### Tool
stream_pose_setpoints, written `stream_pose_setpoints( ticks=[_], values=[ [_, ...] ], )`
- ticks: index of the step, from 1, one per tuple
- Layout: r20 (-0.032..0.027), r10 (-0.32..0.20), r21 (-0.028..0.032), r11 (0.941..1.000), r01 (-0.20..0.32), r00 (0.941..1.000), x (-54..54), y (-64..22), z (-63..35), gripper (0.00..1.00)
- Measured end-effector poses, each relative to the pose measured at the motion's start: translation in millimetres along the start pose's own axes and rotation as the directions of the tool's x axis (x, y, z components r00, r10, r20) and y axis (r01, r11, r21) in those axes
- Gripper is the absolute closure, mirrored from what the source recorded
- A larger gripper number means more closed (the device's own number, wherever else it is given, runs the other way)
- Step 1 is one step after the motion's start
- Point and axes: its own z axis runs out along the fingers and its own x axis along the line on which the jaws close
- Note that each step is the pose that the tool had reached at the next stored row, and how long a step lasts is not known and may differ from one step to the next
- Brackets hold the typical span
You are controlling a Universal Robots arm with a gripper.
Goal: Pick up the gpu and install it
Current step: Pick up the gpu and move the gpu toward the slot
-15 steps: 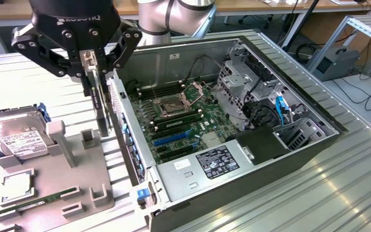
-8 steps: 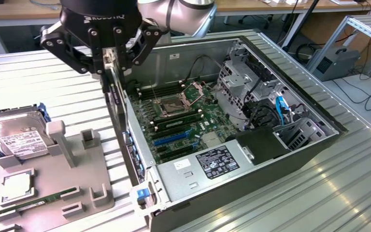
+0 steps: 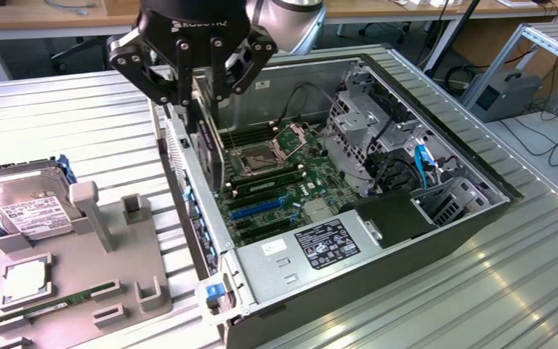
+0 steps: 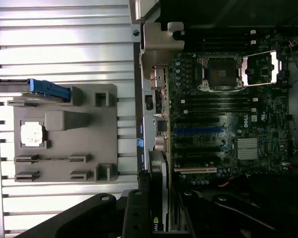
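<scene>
Exterior view: the gripper [image 3: 200, 98] is closed on the gpu [image 3: 213, 149], which hangs upright and edge-on over the motherboard [image 3: 298, 182] inside the open computer case [image 3: 405, 291].

Wrist view: the gpu [image 4: 159, 173] is clamped in the gripper [image 4: 160, 210], above the case's rear edge.

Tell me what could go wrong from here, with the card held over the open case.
1. The gpu hangs edge-down from the jaws above the motherboard, not yet seated. Lowered out of line with the blue slot, it could strike nearby components.
2. The card sits close to the case's rear wall and might catch there on the way down.
</scene>
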Motion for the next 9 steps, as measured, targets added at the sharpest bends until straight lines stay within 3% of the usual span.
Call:
stream_pose_setpoints(
  ticks=[9],
  values=[
    [0.0, 0.0, -0.0001, 1.0, 0.0, 1.0, -41.6, 1.4, 1.1, 0.73]
  ],
)
